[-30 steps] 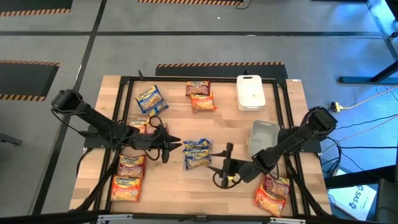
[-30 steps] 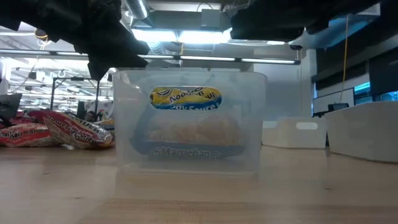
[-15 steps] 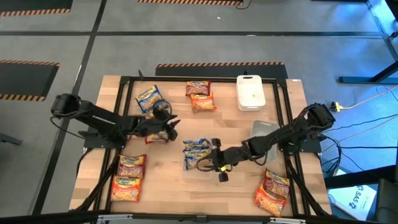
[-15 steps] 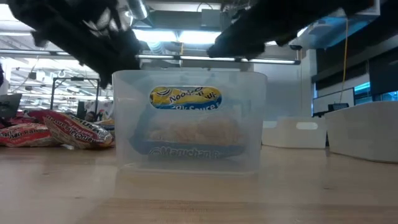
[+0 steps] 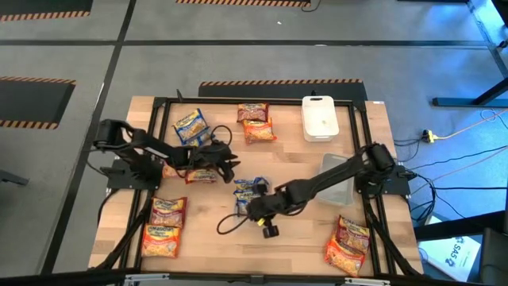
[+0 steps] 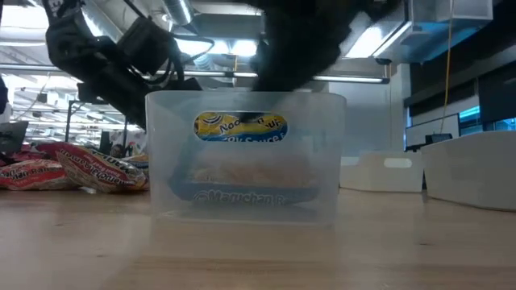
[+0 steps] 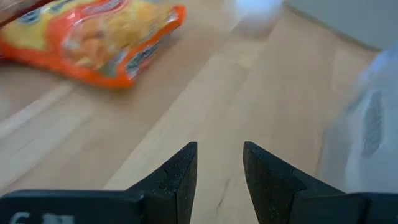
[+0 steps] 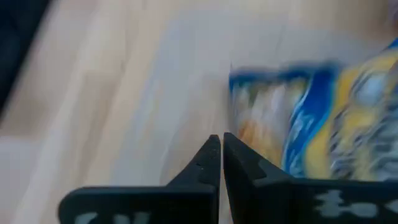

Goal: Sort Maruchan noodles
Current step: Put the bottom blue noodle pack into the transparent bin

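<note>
The right gripper [image 5: 255,208], jaws closed and empty, sits beside the clear container [image 6: 246,157] of blue Maruchan noodles [image 5: 251,191] at mid-surface (apparently nudging it). The left gripper [image 5: 230,161], jaws partly open and empty, hovers near the orange packet [image 7: 93,37].

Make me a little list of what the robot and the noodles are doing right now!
Right pincer: shut, empty, beside the blue noodle packets in the clear tub
Left pincer: partly open, empty, above bare wood
Nearest loose packet: orange packet, ahead of the left pincer
White bin: at the table's far edge
Other packets: two pairs at the near corners, more at the far side
</note>
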Controlling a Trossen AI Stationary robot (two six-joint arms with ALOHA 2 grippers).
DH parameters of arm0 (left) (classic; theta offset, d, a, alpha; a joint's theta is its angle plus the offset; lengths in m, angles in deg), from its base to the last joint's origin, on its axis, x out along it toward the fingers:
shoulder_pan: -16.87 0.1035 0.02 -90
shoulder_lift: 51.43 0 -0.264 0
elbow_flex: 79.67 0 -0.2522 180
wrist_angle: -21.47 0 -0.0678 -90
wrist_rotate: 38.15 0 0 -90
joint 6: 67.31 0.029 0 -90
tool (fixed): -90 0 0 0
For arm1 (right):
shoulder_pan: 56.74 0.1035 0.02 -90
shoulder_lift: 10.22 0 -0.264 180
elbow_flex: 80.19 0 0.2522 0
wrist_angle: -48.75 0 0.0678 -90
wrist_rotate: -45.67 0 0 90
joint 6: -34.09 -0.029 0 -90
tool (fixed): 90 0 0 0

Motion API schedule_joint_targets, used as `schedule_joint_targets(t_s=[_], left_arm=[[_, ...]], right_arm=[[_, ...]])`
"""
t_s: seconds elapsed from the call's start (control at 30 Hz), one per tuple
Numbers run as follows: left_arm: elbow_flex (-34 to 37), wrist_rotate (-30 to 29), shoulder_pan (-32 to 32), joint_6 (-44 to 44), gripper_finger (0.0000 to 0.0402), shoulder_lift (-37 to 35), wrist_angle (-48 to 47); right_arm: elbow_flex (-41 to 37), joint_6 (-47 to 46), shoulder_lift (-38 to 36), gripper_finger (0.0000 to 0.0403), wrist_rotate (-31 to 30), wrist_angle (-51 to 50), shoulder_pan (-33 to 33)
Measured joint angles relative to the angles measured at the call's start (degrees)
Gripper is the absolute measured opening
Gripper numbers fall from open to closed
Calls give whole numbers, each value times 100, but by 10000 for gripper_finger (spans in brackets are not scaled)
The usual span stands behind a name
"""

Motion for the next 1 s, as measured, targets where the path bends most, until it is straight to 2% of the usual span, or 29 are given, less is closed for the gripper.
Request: schedule_joint_targets(t_s=[0.2,0.5,0.83,0.9,1.0], left_arm=[[3,203,-2,131,124,131,114],[0,899,-35,131,124,129,439],[0,915,-31,127,124,129,485],[0,917,-31,124,124,129,494],[0,924,-31,124,124,129,524]], right_arm=[[49,-165,288,1,272,128,-13],[-56,-179,321,1,468,60,-203],[-52,-180,577,1,839,235,-188],[-33,-200,656,1,735,266,-180],[-32,-208,675,1,252,256,-167]])
